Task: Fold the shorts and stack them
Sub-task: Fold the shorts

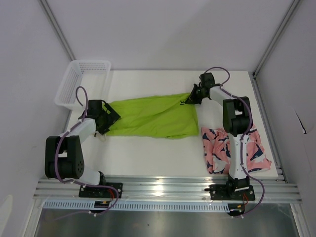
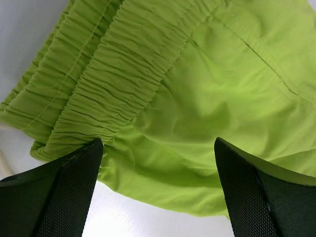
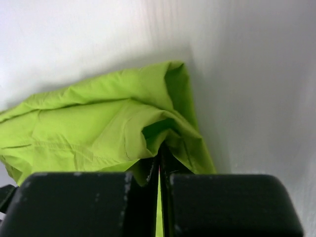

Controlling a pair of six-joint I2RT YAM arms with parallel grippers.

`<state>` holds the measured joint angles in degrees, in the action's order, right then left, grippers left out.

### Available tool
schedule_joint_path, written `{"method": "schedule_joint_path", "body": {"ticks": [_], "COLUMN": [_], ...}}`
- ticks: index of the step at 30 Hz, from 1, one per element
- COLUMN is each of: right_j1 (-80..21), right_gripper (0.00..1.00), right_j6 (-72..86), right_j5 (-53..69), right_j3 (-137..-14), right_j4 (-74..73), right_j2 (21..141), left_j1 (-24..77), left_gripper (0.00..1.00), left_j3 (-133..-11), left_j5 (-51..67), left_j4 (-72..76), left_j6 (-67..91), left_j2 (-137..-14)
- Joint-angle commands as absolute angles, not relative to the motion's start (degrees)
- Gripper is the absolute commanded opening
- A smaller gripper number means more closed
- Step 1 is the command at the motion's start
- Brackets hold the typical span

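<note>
The lime green shorts (image 1: 153, 116) lie spread across the middle of the table. My right gripper (image 1: 186, 100) is shut on their far right corner; the right wrist view shows the green fabric (image 3: 108, 123) pinched between the closed fingers. My left gripper (image 1: 109, 116) is open at the shorts' left end, where the left wrist view shows the gathered waistband (image 2: 113, 74) between and beyond the spread fingers (image 2: 74, 187). The pink shorts with navy-and-white print (image 1: 217, 150) lie crumpled at the near right, partly hidden behind the right arm.
A white mesh basket (image 1: 81, 81) stands at the far left corner of the table. The white table (image 1: 158, 158) ends at a metal rail at the near edge. Grey walls enclose the back and sides.
</note>
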<state>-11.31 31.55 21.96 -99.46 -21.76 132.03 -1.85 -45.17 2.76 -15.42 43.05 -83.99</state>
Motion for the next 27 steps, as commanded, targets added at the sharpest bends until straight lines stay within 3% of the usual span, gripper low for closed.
{"method": "schedule_joint_path", "body": {"ticks": [1, 12, 14, 17, 23, 27], "right_j1": [-10.2, -9.05, -9.49, -11.33, -18.18, -22.05], "right_gripper": [0.0, 0.15, 0.21, 0.39, 0.62, 0.67], "right_j6": [31.47, 29.62, 29.27, 28.65, 28.12, 29.18], "right_j5": [21.27, 23.73, 24.34, 24.61, 23.74, 22.59], "right_j3": [-105.62, -110.13, -109.43, -106.44, -100.2, -98.53], "right_j4": [-24.52, -26.8, -26.54, -25.32, -22.76, -21.1], "right_j2": [135.51, 131.23, 127.99, 124.38, 117.34, 115.93], "left_j1": [1.56, 4.22, 4.31, 4.04, 2.2, 2.29], "left_gripper": [0.95, 0.99, 0.99, 0.99, 0.99, 0.99], "left_j3": [-40.97, -46.75, -47.46, -49.04, -52.47, -50.72], "left_j5": [1.24, 0.88, 0.79, -2.79, -12.92, -14.58], "left_j4": [-12.14, -18.89, -20.82, -25.02, -31.9, -28.75], "left_j6": [45.52, 45.27, 44.39, 41.67, 36.22, 32.87], "left_j2": [-81.92, -77.09, -74.72, -72.25, -72.6, -71.11]}}
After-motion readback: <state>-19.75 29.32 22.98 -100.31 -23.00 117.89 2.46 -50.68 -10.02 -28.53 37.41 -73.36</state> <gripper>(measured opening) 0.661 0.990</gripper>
